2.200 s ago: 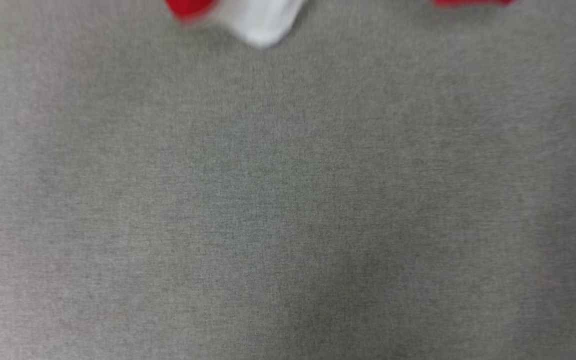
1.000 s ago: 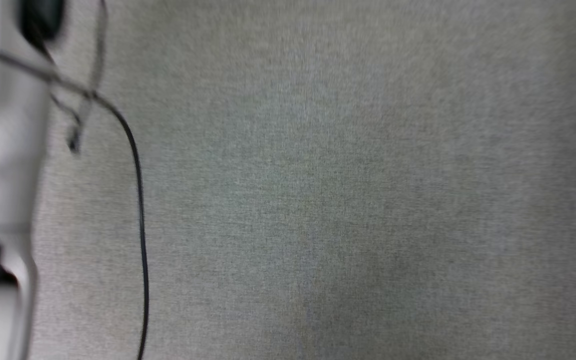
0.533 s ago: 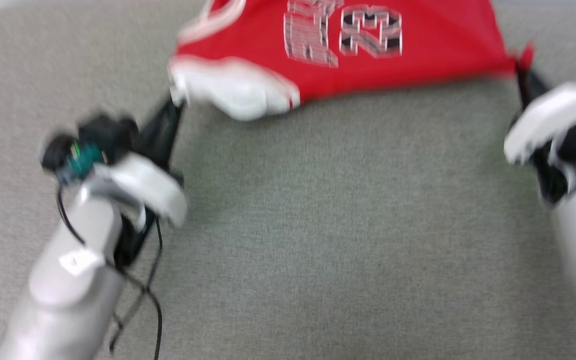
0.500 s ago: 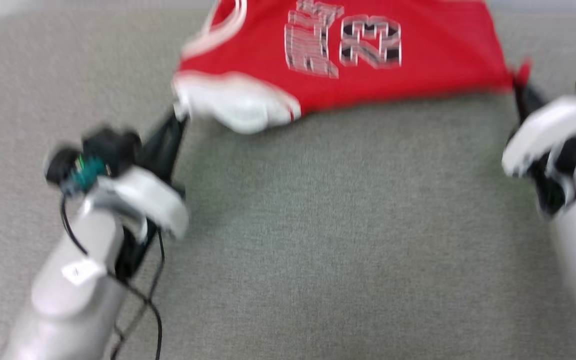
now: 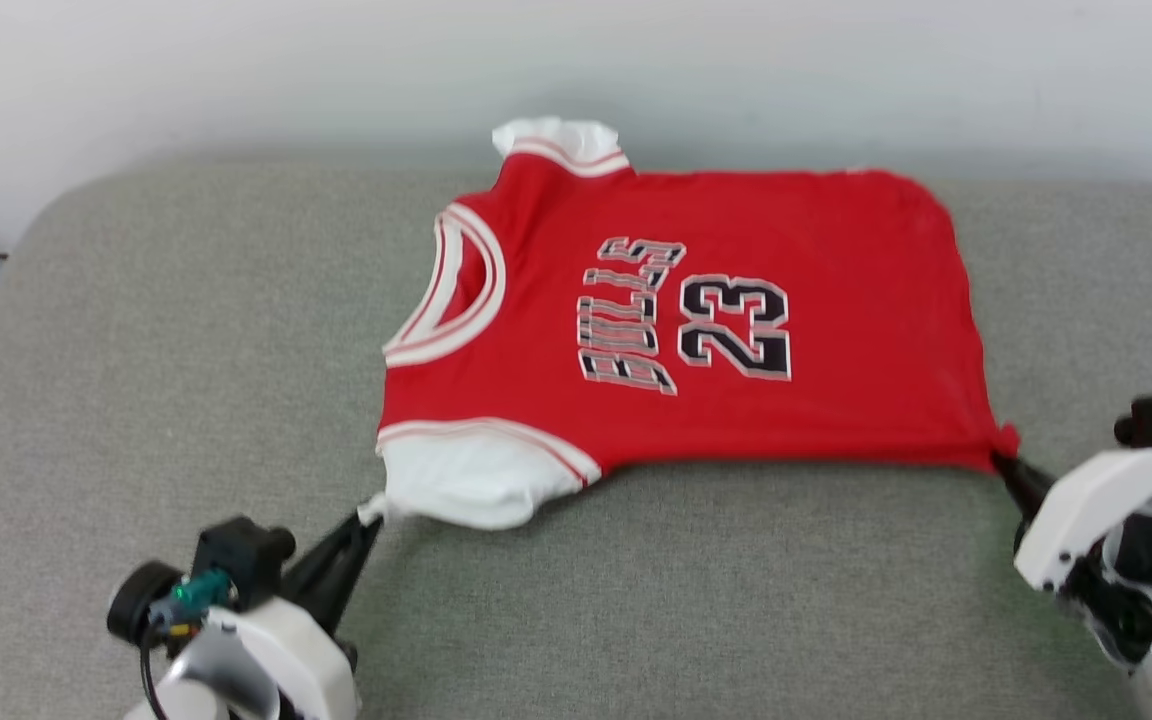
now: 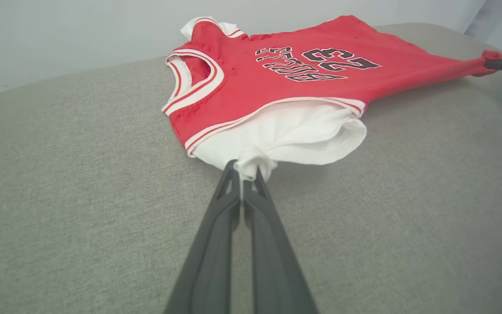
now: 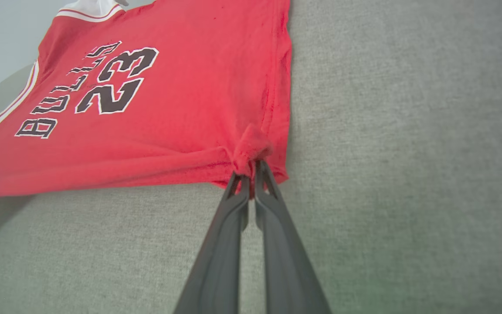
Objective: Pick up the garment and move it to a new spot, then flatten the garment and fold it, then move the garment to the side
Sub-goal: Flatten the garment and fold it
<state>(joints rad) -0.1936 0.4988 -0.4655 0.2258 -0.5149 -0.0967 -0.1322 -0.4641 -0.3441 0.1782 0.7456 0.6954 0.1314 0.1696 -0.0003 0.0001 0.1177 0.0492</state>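
The garment [image 5: 696,330], a red jersey with white sleeves and black "BULLS 23" lettering, lies spread face up on the grey cushion, collar to the left. My left gripper [image 5: 368,516] is shut on the tip of the near white sleeve [image 6: 251,168]. At the right, my right gripper [image 5: 1004,462] is shut on the near red hem corner [image 7: 251,150]. The near edge of the garment [image 7: 116,131] is stretched taut between the two grips. The far white sleeve [image 5: 561,140] is bunched at the cushion's back edge.
The grey fabric cushion [image 5: 186,360] stretches wide to the left, right and front of the garment, with a rounded back-left corner. A pale wall [image 5: 336,60] rises right behind it. Open cushion lies between my two arms in front of the garment.
The head camera has swung up, so the whole garment and the wall now show. Both grippers still hold the sleeve and the hem corner, with the garment now spread out but its near side still held up off the cushion.
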